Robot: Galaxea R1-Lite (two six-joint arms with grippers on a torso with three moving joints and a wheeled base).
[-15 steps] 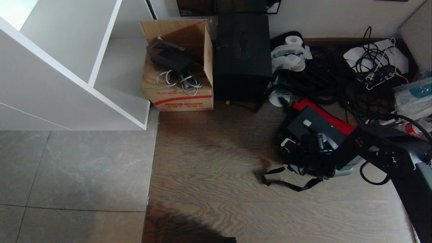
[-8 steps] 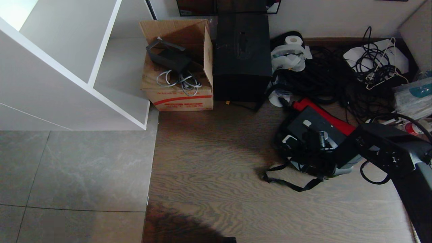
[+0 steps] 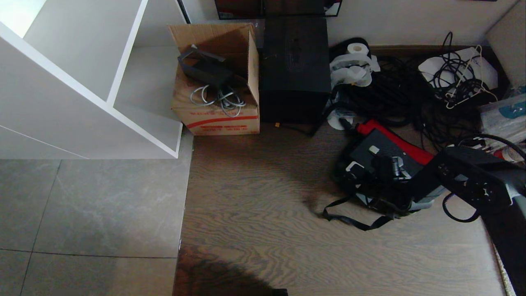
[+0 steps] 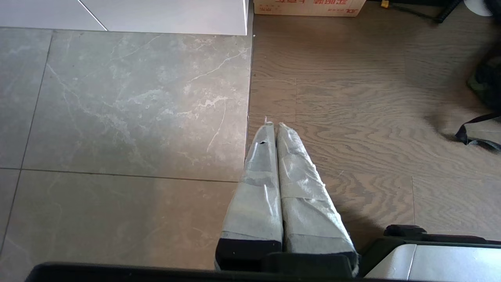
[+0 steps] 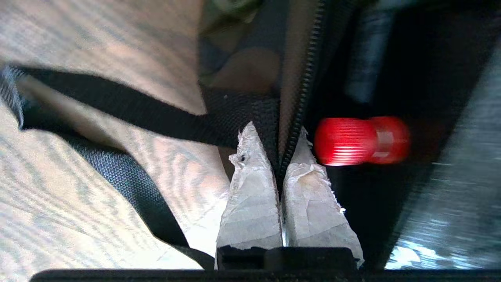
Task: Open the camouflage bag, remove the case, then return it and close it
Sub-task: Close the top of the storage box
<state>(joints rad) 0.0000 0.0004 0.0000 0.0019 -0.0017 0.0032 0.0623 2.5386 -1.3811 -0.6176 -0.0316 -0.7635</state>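
The camouflage bag (image 3: pixel 380 181) lies on the wooden floor (image 3: pixel 263 213) at the robot's right, in front of a heap of black cables (image 3: pixel 394 96), with its flap thrown back so the red lining (image 3: pixel 394 142) shows. The case (image 3: pixel 380 152), flat and black, sits inside the open bag, and in the right wrist view its small red latch (image 5: pixel 360 141) glows just beside the gripper. The right gripper (image 5: pixel 280 147) reaches down at the bag's near edge, its taped fingers (image 5: pixel 250 188) pressed together on the bag's zipper edge (image 5: pixel 303 102), pinching the fabric there rather than the case. The black strap (image 5: pixel 117 113) trails loose across the floor next to it. The left gripper (image 4: pixel 273 127) hangs idle over the seam between tile and wood, well apart from the bag, its jaws closed on nothing. Which step this pinch serves is unclear: it may be to spread the opening for the case, or to draw the flap over. Either way, doing it well probably means pulling gently along the zipper line, keeping the thin fabric from slipping out of the pads, and steering clear of the strap so it does not snag.
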